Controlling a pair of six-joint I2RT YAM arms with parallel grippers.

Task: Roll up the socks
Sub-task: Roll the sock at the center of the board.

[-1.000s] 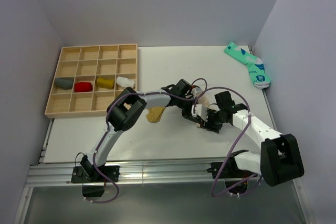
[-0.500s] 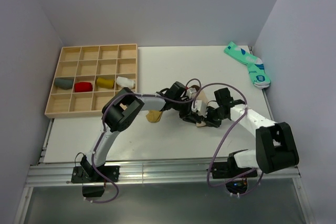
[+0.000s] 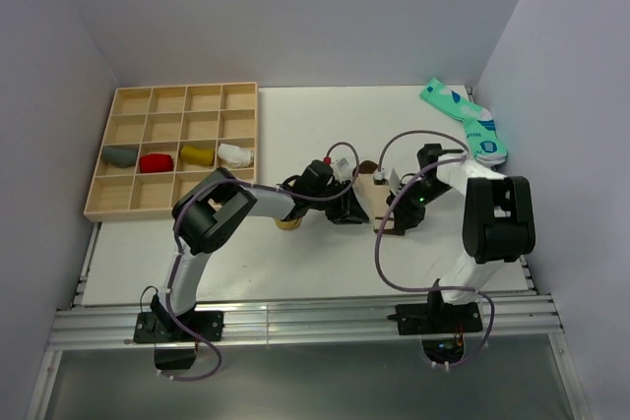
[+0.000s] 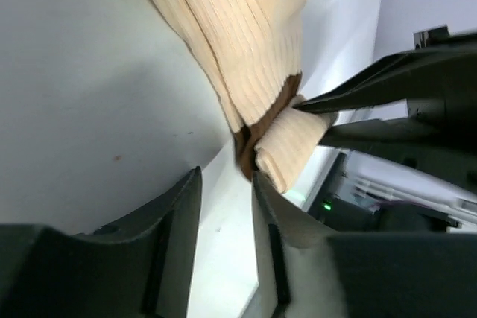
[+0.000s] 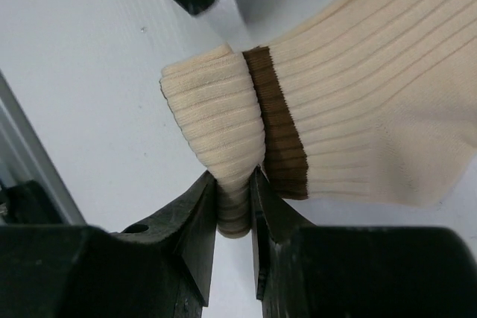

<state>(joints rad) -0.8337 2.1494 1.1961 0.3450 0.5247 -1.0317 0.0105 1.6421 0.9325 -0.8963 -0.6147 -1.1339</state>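
1. Rails point(image 3: 295, 327) of bare metal edge the white table point(image 3: 295, 263) nearest us.
2. At mid-table we see the right gripper point(image 5: 235, 191) pinching the rolled end of the beige sock point(image 5: 373, 109); the left gripper point(image 4: 226, 184) stands narrowly parted and empty beside it.
3. Farther back sit a wooden tray point(image 3: 187, 88) and a teal sock point(image 3: 465, 121), under lilac walls point(image 3: 295, 7).

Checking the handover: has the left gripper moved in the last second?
Yes. In the top view the left gripper has shifted left, toward the tray, and now sits open short of the beige sock.
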